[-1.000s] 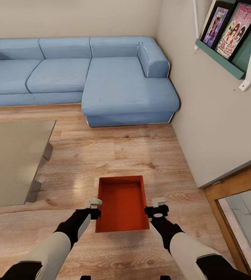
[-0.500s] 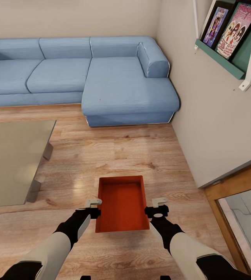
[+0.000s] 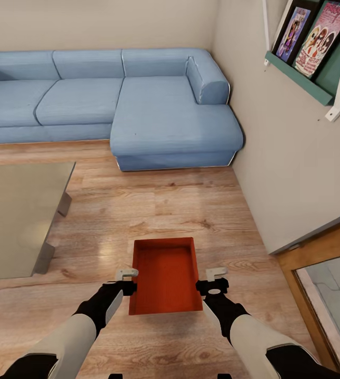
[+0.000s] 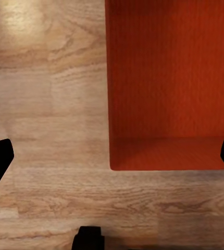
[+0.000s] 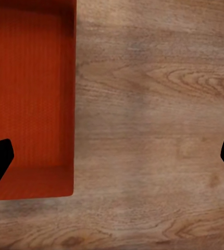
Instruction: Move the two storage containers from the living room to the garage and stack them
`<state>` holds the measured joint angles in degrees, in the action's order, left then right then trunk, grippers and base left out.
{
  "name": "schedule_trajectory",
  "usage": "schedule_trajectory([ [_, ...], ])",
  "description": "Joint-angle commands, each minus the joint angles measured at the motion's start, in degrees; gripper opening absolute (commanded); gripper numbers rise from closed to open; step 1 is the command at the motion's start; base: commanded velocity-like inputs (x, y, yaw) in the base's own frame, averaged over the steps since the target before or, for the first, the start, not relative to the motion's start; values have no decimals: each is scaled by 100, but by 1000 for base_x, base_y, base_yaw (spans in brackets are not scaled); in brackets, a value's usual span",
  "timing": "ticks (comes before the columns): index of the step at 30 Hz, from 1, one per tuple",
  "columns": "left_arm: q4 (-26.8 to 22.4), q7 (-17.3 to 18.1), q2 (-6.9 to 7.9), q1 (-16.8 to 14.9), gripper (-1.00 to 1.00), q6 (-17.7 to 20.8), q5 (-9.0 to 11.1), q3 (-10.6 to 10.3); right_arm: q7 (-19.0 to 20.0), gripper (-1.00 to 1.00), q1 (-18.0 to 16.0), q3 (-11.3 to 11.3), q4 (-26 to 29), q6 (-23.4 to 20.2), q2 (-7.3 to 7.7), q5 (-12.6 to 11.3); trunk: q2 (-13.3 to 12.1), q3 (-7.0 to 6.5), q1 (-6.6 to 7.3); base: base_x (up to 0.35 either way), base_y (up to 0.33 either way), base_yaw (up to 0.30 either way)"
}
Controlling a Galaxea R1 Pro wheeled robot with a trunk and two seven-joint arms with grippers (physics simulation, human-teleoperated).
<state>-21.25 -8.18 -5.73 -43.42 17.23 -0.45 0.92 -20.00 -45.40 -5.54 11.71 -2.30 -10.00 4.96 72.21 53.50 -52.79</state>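
Head view: the left gripper (image 3: 123,279) and right gripper (image 3: 216,278) flank a red-orange storage container (image 3: 166,275) on the wood floor (image 3: 154,210). Both wrist views show each gripper's fingers spread wide, dark tips at the frame edges; whether any finger touches a container wall cannot be told. The container's near wall is partly cut off in the wrist views. Beyond lie a grey-beige coffee table (image 3: 17,216), a blue sofa (image 3: 138,105) and a wall shelf (image 3: 307,79), cropped.
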Motion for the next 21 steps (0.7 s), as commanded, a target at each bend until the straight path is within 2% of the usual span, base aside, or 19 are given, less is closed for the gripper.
schedule_trajectory([
  [1, -11, -12, 2, 0, 100, 37, -2, 6, -30, 100, -3, -21, -2, -28, 0, 47, 44, 22, -23, 0, 0, 0],
  [16, 9, 53, 12, 0, 100, 52, 56, 5, -21, 100, -3, -21, 0, -36, 0, 32, 645, 291, -352, 0, 0, 0],
  [21, 22, 53, 18, 0, 100, 52, 55, 4, 164, 100, -4, -25, 35, -99, 0, 39, 846, 381, -462, 0, 0, 0],
])
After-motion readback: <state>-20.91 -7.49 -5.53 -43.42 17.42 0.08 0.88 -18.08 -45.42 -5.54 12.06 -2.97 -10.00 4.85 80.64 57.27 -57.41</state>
